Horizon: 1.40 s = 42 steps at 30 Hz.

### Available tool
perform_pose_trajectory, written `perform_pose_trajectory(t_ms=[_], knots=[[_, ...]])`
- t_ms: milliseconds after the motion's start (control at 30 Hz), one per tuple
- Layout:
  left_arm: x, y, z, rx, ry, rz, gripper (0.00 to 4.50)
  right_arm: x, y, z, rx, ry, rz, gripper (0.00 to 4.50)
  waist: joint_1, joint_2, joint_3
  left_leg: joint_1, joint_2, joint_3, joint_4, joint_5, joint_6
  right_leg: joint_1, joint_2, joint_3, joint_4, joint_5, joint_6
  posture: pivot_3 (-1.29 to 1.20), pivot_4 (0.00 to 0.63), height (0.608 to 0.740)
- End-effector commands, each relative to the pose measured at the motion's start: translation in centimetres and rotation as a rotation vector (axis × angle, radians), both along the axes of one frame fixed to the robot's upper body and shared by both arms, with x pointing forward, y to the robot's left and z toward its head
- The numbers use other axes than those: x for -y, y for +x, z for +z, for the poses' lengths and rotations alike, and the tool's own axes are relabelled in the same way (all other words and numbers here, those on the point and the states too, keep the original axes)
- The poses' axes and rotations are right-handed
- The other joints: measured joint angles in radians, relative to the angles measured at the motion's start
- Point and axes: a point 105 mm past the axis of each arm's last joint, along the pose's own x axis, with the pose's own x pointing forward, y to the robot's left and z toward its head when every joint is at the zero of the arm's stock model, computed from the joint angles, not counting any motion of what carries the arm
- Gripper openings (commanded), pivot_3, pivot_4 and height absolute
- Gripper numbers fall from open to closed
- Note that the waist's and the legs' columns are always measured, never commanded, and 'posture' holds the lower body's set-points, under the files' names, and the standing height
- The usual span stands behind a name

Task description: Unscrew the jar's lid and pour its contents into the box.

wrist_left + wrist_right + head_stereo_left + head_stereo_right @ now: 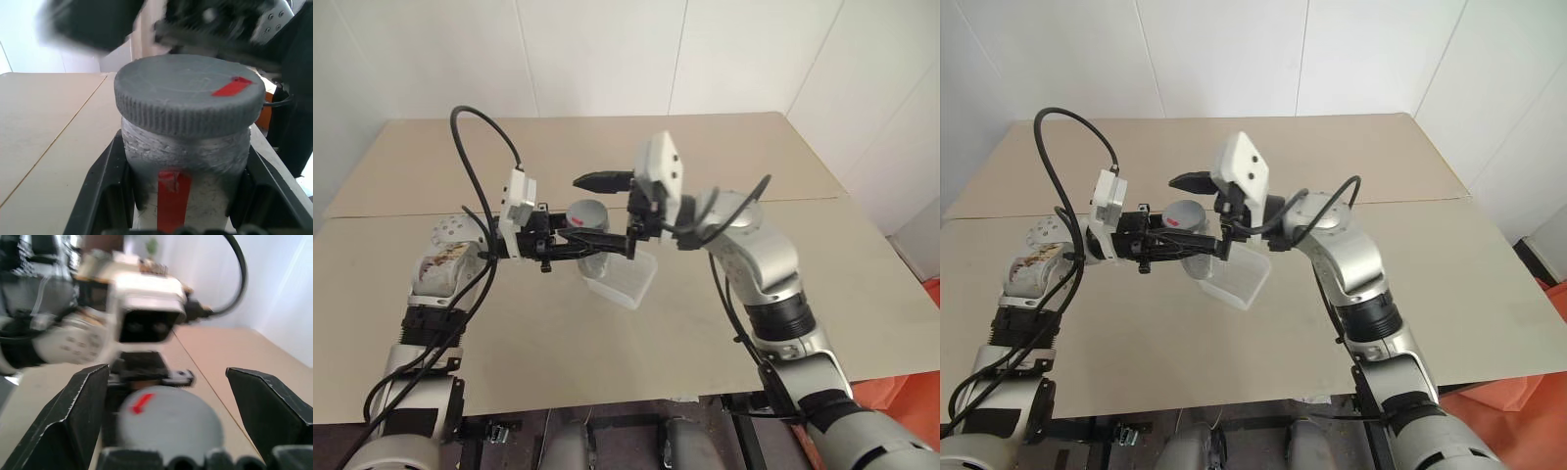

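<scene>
Left eye view: both arms meet at table centre. Left gripper reaches in level from 9 o'clock, fingers pinching the jar by its body and holding it upright above the table. The lid sits on the jar. Right gripper comes in level from 3 o'clock, jaws spread: 1 finger above the far edge of the lid, the other low against the jar's near side, beside the left gripper's finger. The box lies on the table at 5 o'clock from the jar, partly behind it. A seam line crosses the table behind both arms.

Right eye view: same layout. The lid's flat top and a bit of its red mark read more clearly here.

Left wrist view: closest look at the jar, seated between the 2 black fingers, which press on its sides. Lid has a ribbed edge and a red strip on top. A 2nd red strip runs vertically down the jar wall below the lid, which the head views do not reveal. Dark blurred right gripper parts hang just above the lid. No readable writing.

Right wrist view: looks down over the lid, red mark visible, lid between the wide-apart fingers, neither touching it. Left wrist and its camera block beyond, blurred.
</scene>
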Motion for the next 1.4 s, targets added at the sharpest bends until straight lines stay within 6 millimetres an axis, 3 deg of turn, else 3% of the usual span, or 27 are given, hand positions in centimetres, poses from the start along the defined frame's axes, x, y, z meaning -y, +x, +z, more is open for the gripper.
perform_pose_trajectory(t_ms=[33,133,433,700,1033,1267,1400], knots=[[-0.2,-0.5,1.4,0.059,-0.011,-0.012,1.98,0.0,0.9,1.1,0.02,0.023,-0.051,4.44,0.001,0.0,0.0,0.0,0.0,0.0,0.0,0.0,0.0,0.0,0.0,0.0,0.0,0.0,0.0,0.0,0.15,0.74],[-0.6,-0.7,1.7,0.067,-0.008,-0.007,1.98,0.8,1.7,1.2,0.003,0.031,-0.084,4.44,0.0,0.0,0.0,-0.001,0.0,0.0,0.0,0.0,0.0,0.0,0.0,0.0,-0.001,0.0,0.0,0.0,0.15,0.74],[-2.5,-1.5,2.5,0.075,0.005,0.009,1.98,6.2,3.1,1.4,-0.004,0.024,-0.177,4.44,-0.001,0.0,0.0,-0.001,0.0,-0.002,0.0,0.0,0.0,0.0,0.0,0.0,-0.001,0.0,0.0,0.0,0.15,0.74],[-2.9,-1.7,2.7,0.069,0.009,0.01,1.98,7.9,3.0,1.4,0.008,0.015,-0.186,4.44,-0.005,0.0,0.0,0.0,0.001,0.0,-0.001,0.0,0.001,0.0,0.001,0.0,-0.001,0.0,0.0,0.0,0.15,0.74],[-0.9,-0.2,1.5,0.06,-0.006,0.024,1.98,3.4,-2.9,2.5,0.039,0.025,0.045,4.44,0.0,0.0,0.0,0.0,0.001,-0.002,-0.001,0.0,0.001,0.0,0.001,0.0,-0.001,0.0,0.0,0.0,0.15,0.74],[-0.1,0.3,1.6,0.065,-0.016,-0.002,1.98,-0.1,-1.5,2.4,0.045,0.004,-0.032,4.44,-0.001,0.0,0.0,0.0,0.0,-0.001,0.0,0.0,0.001,0.0,0.001,0.001,0.0,0.0,0.0,0.0,0.15,0.74],[-0.1,0.3,1.8,0.071,-0.022,0.0,1.98,-0.8,-0.2,1.7,0.042,-0.02,-0.083,4.44,-0.001,0.0,0.0,0.0,0.0,-0.001,0.0,0.0,0.001,0.0,0.001,0.0,0.0,0.0,0.0,0.0,0.15,0.74]])
